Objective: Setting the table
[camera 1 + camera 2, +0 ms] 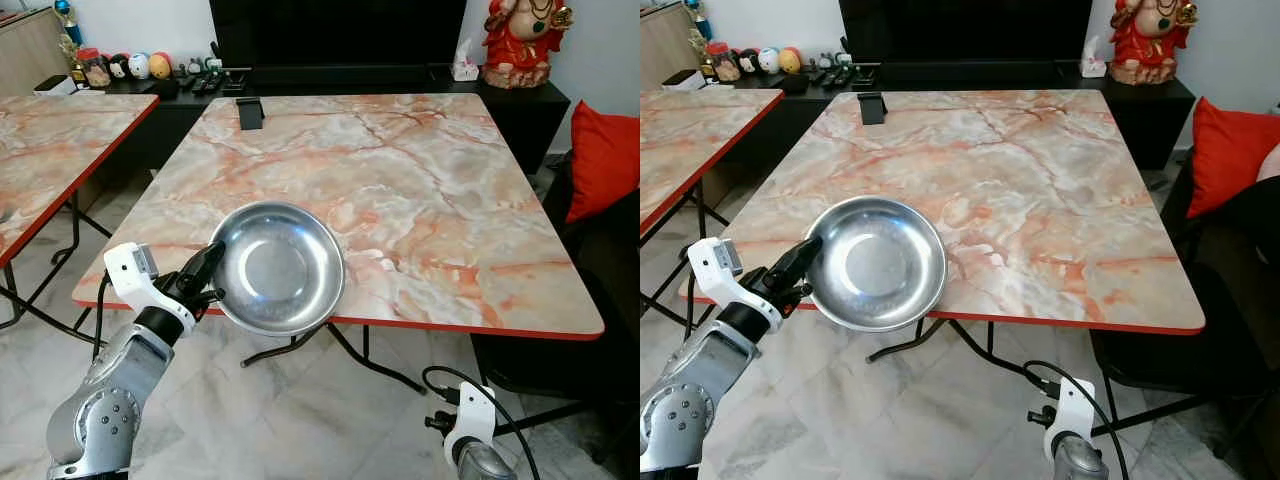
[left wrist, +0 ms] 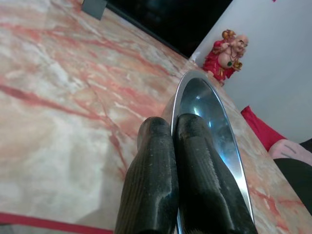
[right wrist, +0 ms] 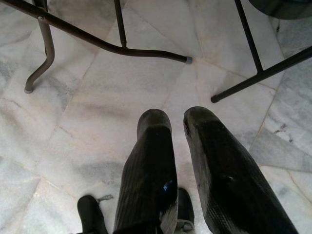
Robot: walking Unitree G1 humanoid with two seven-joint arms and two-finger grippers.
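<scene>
A round steel bowl [image 1: 277,266] is held up above the near edge of the marble-patterned table [image 1: 430,170], its near rim hanging slightly over the red border. My left gripper [image 1: 208,270] is shut on the bowl's left rim. In the left wrist view, the rim [image 2: 204,105] runs between the two black fingers [image 2: 151,175]. My right arm [image 1: 470,420] hangs idle below the table's front edge. Its gripper [image 3: 178,117] points at the floor, fingers a little apart and holding nothing.
A small black stand [image 1: 249,112] sits at the table's far left. A second marble table [image 1: 50,140] is to the left, across a narrow gap. A dark TV cabinet with a red figurine [image 1: 527,40] lies beyond. A red cushion [image 1: 603,160] and dark seat stand right.
</scene>
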